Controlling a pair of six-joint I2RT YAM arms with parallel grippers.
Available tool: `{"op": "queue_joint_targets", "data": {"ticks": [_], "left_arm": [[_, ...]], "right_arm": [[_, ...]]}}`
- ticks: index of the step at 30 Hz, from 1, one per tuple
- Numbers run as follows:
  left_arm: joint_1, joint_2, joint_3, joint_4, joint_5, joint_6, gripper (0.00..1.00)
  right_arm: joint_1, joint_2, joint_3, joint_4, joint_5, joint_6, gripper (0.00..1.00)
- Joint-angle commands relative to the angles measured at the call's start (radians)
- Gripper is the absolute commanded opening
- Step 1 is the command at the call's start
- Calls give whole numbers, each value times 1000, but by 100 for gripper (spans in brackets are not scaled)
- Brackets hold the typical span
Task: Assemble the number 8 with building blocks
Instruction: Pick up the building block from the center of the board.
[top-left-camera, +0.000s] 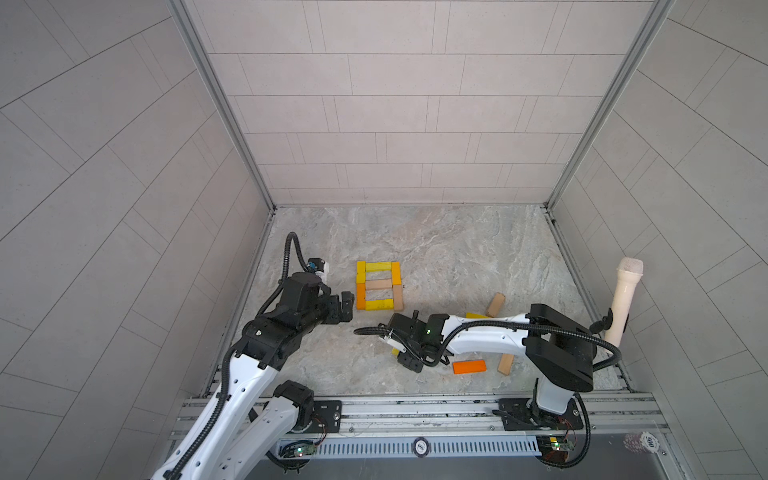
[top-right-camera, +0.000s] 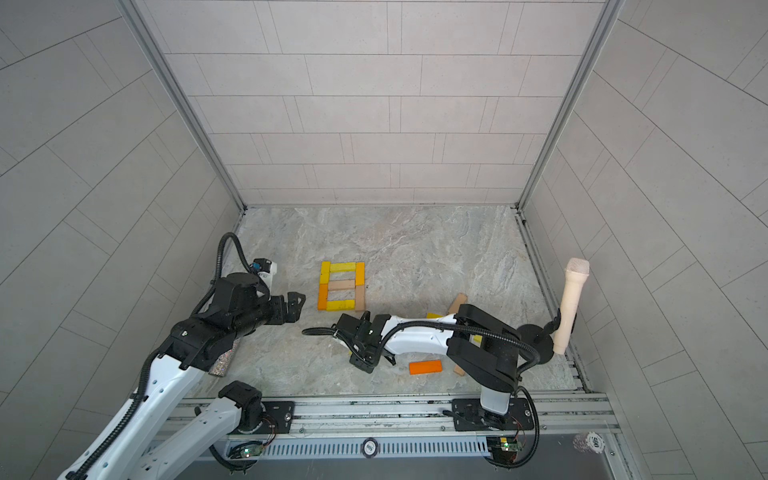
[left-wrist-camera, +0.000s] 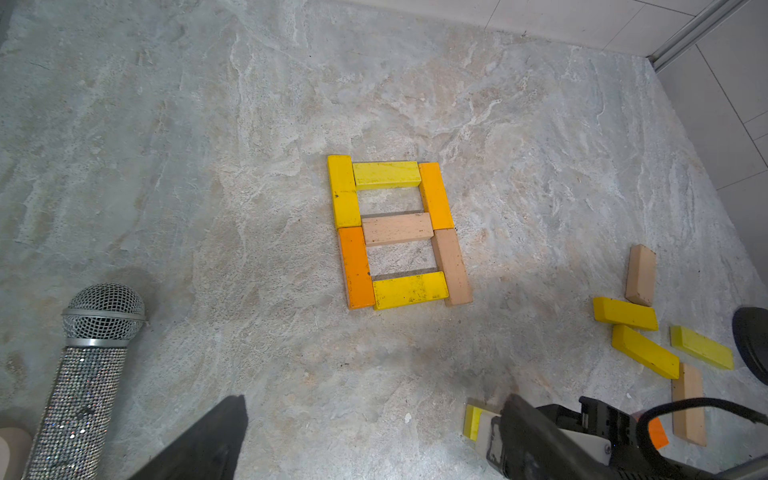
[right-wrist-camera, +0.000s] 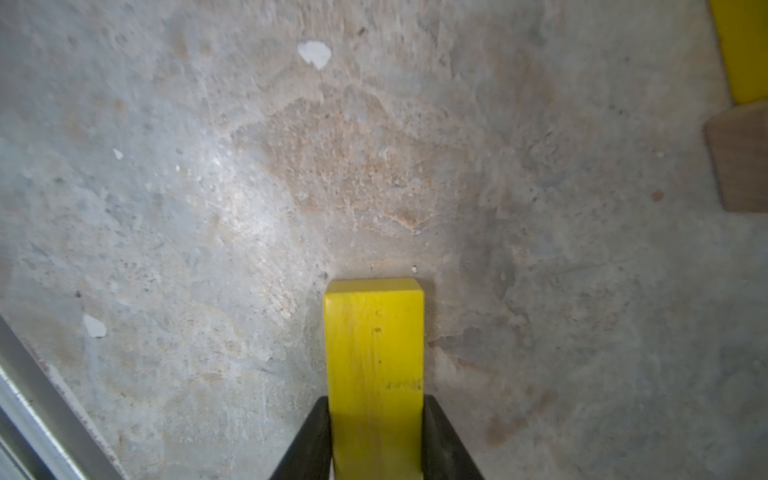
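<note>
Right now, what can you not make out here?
- Yellow block in the right claw: right wrist view, the bottom edge cuts off its rear.
- Silver microphone: in a top view, the left arm covers most.
- Tan block: in a top view, the right arm hides one end.

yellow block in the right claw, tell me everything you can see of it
The flat rectangular yellow wooden block is painted bright yellow, with small dark nicks on its broad top face. The right claw is shut on it, one black finger against each long side, its far end free. It lies level, low over the mottled grey stone tabletop; whether it rests there or is lifted cannot be told. No other block touches the part that shows.
</note>
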Motion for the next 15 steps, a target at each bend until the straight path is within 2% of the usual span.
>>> {"op": "queue_joint_targets", "data": {"ticks": [1,6,15], "left_arm": [[-2,-4,-11,-11,-5,-3,100],[-2,-8,-11,-9,2,3,100],[-2,-23,-14,14,61,15,100]], "right_arm": [[-2,7,-3,-12,25,-3,30],[-17,-14,-35,21,26,51,24],[-115,-148,-136,103,2,191,26]]}}
